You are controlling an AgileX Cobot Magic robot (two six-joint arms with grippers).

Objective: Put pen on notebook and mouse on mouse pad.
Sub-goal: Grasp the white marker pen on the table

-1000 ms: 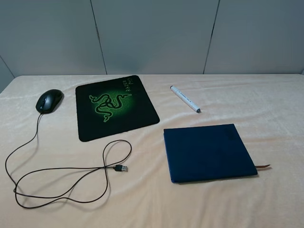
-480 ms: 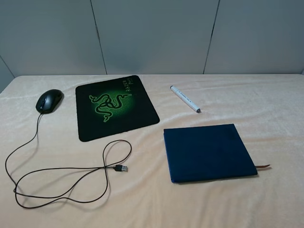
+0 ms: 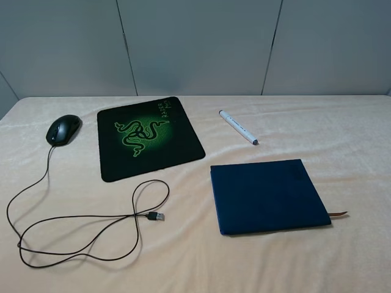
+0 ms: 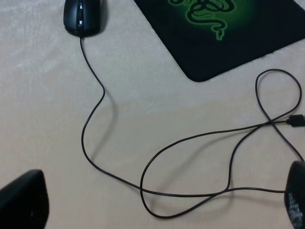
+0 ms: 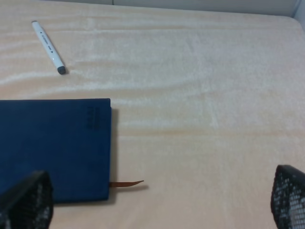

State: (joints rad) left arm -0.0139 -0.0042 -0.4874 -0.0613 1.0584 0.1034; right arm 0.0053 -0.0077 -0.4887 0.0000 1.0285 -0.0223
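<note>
I am looking down on a bench where neither task thing is in its place yet. The mouse is sitting at the middle left of the high frame, near the mouse pad but off it, with a strip of bare cloth between them. Its cable is trailing toward the lower left and looping back, and the USB plug is lying below the pad's near edge. The pen is lying slantwise just right of the upper middle. It is apart from the notebook, which is lying flat and closed at the lower right of centre, its ribbon bookmark poking out at the lower right corner.

Both sets of jaws are standing spread wide and holding nothing. The left jaws are hanging over the cable loops, and the right jaws over the notebook's ribbon corner and the bare cloth beside it. Neither arm is showing in the high view.

I am reading the layout as splitting the work: mouse and pad on the left arm's side, pen and notebook on the right's. Open cloth is surrounding the mouse and the pen, so I am expecting clear approaches from above. The mouse has only a short way to go, though I am expecting the loose cable to drag behind it. The pad's far corner is reaching the bench's back edge, and the notebook is lying well inside the bench edges.
</note>
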